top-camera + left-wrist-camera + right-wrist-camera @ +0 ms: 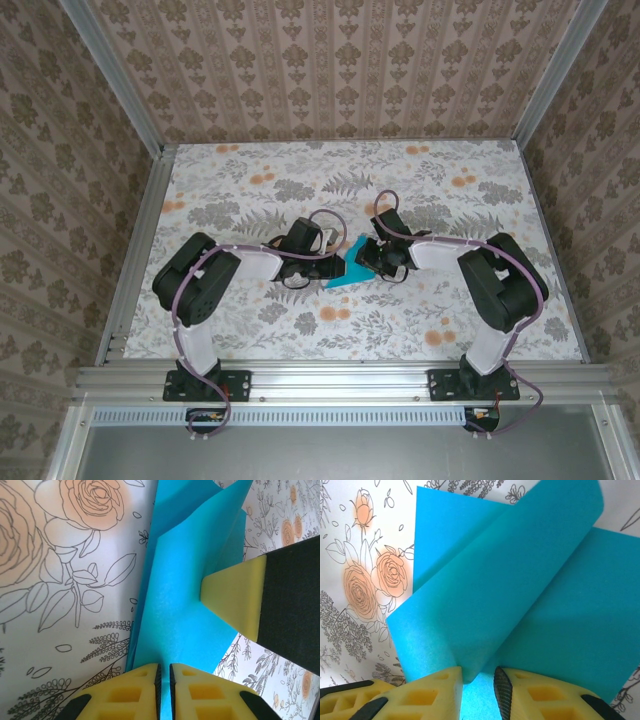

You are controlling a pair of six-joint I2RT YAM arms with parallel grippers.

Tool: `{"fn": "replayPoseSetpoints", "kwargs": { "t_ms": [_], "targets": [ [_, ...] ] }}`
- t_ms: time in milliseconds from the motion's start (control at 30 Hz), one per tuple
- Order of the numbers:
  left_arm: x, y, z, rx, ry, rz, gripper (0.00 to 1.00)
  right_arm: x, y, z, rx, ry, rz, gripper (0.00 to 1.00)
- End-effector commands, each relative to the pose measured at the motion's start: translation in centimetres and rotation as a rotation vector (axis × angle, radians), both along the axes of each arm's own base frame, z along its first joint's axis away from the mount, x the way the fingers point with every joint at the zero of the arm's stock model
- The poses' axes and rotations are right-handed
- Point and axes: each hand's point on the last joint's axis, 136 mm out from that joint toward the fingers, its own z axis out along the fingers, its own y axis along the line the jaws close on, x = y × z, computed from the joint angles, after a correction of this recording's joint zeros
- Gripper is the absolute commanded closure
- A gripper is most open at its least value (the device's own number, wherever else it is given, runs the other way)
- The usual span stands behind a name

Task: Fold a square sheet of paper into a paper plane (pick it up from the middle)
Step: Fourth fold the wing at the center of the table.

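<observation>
The square sheet of paper [348,271] is bright turquoise, partly folded, and lies mid-table between both grippers. My left gripper [334,264] reaches it from the left. In the left wrist view its yellow fingers [145,680] are pinched shut on the paper's [175,605] near edge, left gripper [165,666]. My right gripper [369,258] comes from the right; one of its fingers [235,600] rests on the sheet. In the right wrist view a flap of the paper [520,580] curls up and over. Its fold sits between the right gripper's [477,671] narrowly parted jaws.
The table [300,180] has a floral cloth with orange roses and grey leaves. Aluminium rails [340,378] frame its edges, and patterned walls stand on three sides. Both arm bases are bolted at the near edge.
</observation>
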Motion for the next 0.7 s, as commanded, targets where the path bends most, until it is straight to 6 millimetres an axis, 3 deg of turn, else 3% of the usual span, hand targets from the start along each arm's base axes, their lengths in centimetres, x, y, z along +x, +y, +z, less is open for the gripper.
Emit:
{"fn": "replayPoseSetpoints", "kwargs": {
  "t_ms": [0, 200, 300, 467, 667],
  "targets": [
    [0.1, -0.4, -0.1, -0.005, 0.005, -0.031, 0.85, -3.9, -3.6, -4.4, -0.142, 0.149, -0.027, 0.68],
    [-0.1, -0.4, -0.4, -0.004, 0.021, -0.035, 0.84, -1.5, -2.0, 0.2, -0.029, 0.010, 0.013, 0.59],
    [-0.1, -0.6, -0.2, -0.009, 0.017, -0.039, 0.84, -1.0, -1.9, 1.5, -0.026, -0.025, 0.034, 0.53],
    [-0.2, -0.7, -0.1, -0.015, 0.016, -0.044, 0.84, -0.5, -2.5, 2.0, -0.080, -0.042, 0.065, 0.42],
    [-0.3, -0.8, 0.0, -0.018, 0.015, -0.052, 0.84, 0.2, -1.4, 2.9, -0.057, -0.078, 0.134, 0.31]
  ]
}}
